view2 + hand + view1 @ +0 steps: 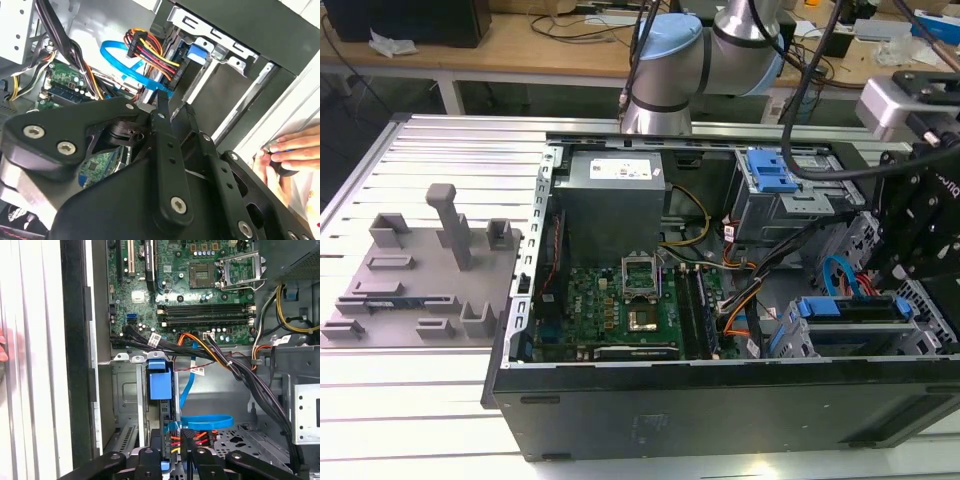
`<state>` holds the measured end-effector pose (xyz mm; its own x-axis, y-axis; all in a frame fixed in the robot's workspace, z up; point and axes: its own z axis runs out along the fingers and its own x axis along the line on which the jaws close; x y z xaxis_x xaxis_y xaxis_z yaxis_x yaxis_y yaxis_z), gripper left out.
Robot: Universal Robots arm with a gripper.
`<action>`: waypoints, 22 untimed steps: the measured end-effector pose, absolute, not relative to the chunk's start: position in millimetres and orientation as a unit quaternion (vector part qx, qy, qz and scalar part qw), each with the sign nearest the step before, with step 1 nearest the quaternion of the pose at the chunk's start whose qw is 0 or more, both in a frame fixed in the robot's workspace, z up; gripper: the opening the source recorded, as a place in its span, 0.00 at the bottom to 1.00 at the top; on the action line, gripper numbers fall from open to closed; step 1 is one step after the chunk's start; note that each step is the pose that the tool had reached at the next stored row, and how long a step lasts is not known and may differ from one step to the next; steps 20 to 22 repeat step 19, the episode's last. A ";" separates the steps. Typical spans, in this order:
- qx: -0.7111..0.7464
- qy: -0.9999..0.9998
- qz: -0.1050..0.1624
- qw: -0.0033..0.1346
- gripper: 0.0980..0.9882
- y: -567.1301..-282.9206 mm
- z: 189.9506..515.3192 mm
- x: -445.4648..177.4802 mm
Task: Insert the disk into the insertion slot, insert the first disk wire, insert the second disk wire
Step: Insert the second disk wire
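Disk: sitting inside the insertion slot, near the case's front edge.
Gripper: hovering at the disk's cabled end; fingers part open.
Hand: resting outside the case.

One open computer case is sitting on the bench, holding one green motherboard. Two drive cages are showing blue plastic: one at the back, one nearer the front. One looping blue cable is lying inside. One person's hand is resting outside the case.
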<state>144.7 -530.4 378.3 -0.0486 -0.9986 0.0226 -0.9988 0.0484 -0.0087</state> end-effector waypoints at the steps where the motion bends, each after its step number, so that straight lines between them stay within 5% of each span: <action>1: 0.690 -0.724 0.011 0.005 0.22 -530.2 379.6 144.8; 8: 0.690 -0.724 0.011 0.005 0.21 -530.2 380.2 144.8; 10: 0.690 -0.724 0.011 0.005 0.01 -530.2 380.4 144.8; 22: 0.690 -0.724 0.011 0.005 0.01 -530.2 381.4 144.8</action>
